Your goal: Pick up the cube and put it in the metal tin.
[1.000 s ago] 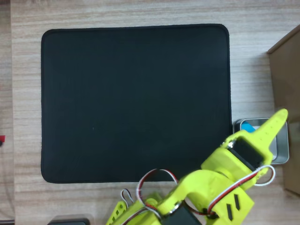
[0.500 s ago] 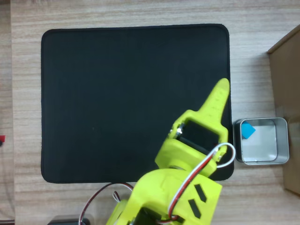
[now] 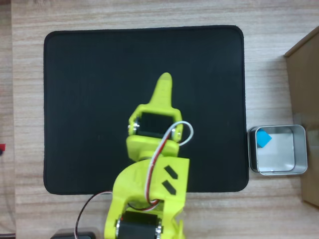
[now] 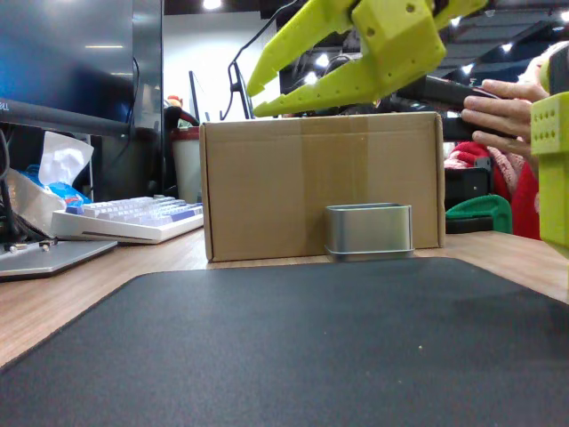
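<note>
The job looks done. In the overhead view the little blue cube (image 3: 263, 138) sits inside the metal tin (image 3: 299, 149), in the tin's far left corner, close to the wall. The tin stands on the wooden table (image 3: 269, 59), just to the right of the black mat (image 3: 99, 74), near the mat's near right corner. A brown cardboard box (image 3: 306, 99) stands right next to the tin on its other side. In the fixed view the tin (image 4: 368, 230) stands in front of the box (image 4: 320, 182), and its walls hide the cube from there. The yellow gripper (image 3: 164, 82) hangs over the middle of the mat, well apart from the tin, and it holds nothing. In the fixed view the gripper (image 4: 256, 100) is up high in the air, above the box top, and its two fingers are closed together with nothing between them. There is no other cube on the mat or on the table that I can see. So the picking up and the dropping in are both finished, I think. What may be left is only for the arm to go to a resting place. On the left in the fixed view there is a keyboard (image 4: 133, 218), and on the far right a person's hand (image 4: 502, 111) holds something dark.
</note>
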You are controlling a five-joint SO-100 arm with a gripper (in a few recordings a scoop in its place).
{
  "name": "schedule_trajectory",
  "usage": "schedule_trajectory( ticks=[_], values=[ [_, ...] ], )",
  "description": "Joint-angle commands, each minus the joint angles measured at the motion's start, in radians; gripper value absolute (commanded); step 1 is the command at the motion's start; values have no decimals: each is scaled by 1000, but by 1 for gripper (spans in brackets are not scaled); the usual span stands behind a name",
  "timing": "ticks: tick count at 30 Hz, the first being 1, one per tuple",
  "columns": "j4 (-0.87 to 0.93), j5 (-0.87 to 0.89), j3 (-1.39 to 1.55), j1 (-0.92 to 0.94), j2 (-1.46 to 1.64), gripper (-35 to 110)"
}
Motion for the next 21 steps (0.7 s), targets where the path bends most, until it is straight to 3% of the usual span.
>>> schedule_trajectory(
  ticks=[1,3,8,18,21],
  values=[
    [-6,-5,41,-11,46,0],
    [-77,-35,144,-37,95,0],
    [-58,-67,233,-64,176,0],
    [216,-115,247,-98,219,0],
    [218,-115,247,-100,219,0]
  ],
)
